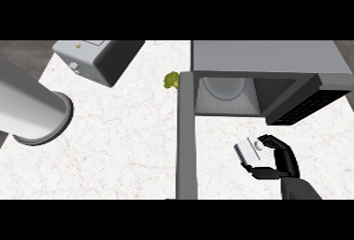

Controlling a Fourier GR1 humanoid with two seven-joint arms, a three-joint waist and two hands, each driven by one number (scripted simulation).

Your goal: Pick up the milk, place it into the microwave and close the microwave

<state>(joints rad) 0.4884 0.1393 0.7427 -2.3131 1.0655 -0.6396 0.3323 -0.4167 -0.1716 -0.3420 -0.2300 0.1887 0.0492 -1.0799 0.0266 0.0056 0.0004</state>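
The milk (pixel 247 151) is a small white carton, tilted just above the counter in front of the microwave. My right hand (pixel 282 161) is curled round its right side, fingers over the top and thumb under the near end. The microwave (pixel 266 58) stands at the back right. Its door (pixel 186 140) is swung wide open and seen edge-on as a long grey bar to the left of the milk. Inside the cavity lies a round glass plate (pixel 224 89). The milk is a short way in front of the opening, outside it. My left hand does not show.
A grey toaster-like appliance (pixel 97 58) stands at the back left. A large grey cylinder (pixel 31 110) reaches in from the left edge. A small green vegetable (pixel 171 80) lies by the door's hinge end. The white marble counter (pixel 117 150) spreads between them.
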